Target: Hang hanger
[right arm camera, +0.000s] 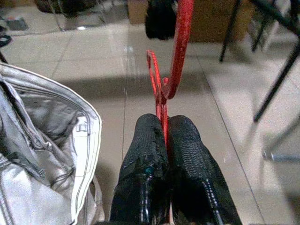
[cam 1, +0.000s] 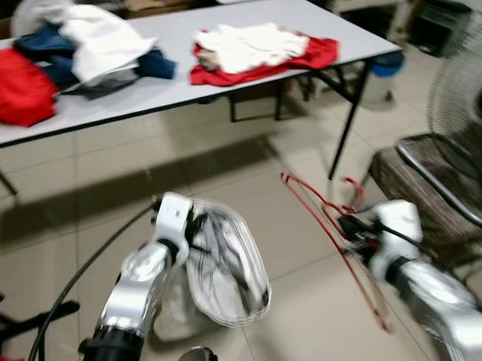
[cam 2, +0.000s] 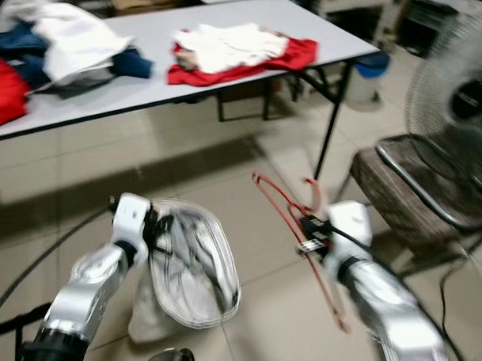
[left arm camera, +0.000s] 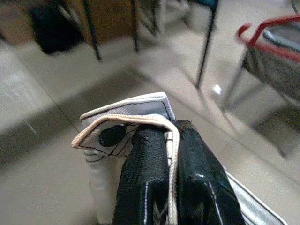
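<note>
Left eye view looked down on a pale tiled floor [cam 1: 249, 188], with a grey folding desk [cam 1: 182, 79] ahead carrying heaps of red, white and blue clothes [cam 1: 78, 55]. A padded chair [cam 1: 432, 197] and a standing fan [cam 1: 464, 101] stood to the right. The red wire hanger [cam 1: 326, 225], thin and triangular with a curled hook, hung tilted above the floor, its wire pinched between the pressed-together fingers of the right hand [right arm camera: 165, 140]. The left hand [left arm camera: 171, 154] was clamped on the hem of a white-and-grey garment [cam 1: 224, 264].
</note>
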